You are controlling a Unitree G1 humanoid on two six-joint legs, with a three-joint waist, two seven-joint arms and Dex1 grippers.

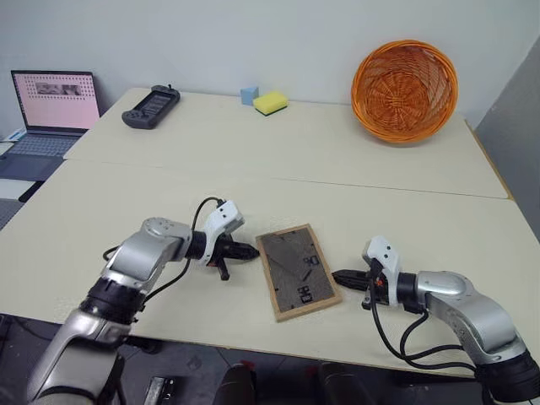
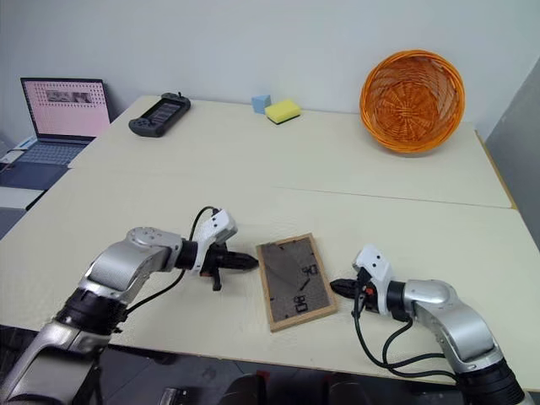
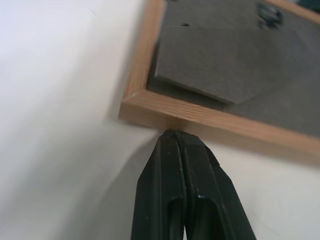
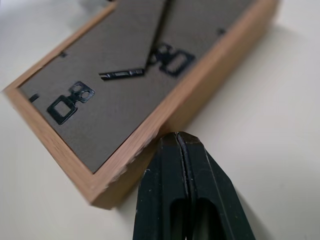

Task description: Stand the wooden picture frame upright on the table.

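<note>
Your orange basket [image 1: 405,89] sits tipped on its side at the far right of the table [image 1: 337,160], mouth toward you, nothing visible inside. Picture frame [image 1: 297,270] lies flat near the front edge, face down, grey back panel up with the stand folded against it. Left gripper [image 1: 251,251] is clenched, holding nothing, tips right at the frame's left edge; in the left wrist view they touch the wood near a corner. Right gripper [image 1: 339,276] is also clenched and empty, tips against the frame's right edge near its front corner. Far side of the seam: yellow sponge [image 1: 270,103] beside a small blue block [image 1: 248,94], black handheld controller [image 1: 150,106] further left. Open laptop [image 1: 52,110] on a separate surface to the left. All of that is well apart from the frame
</note>
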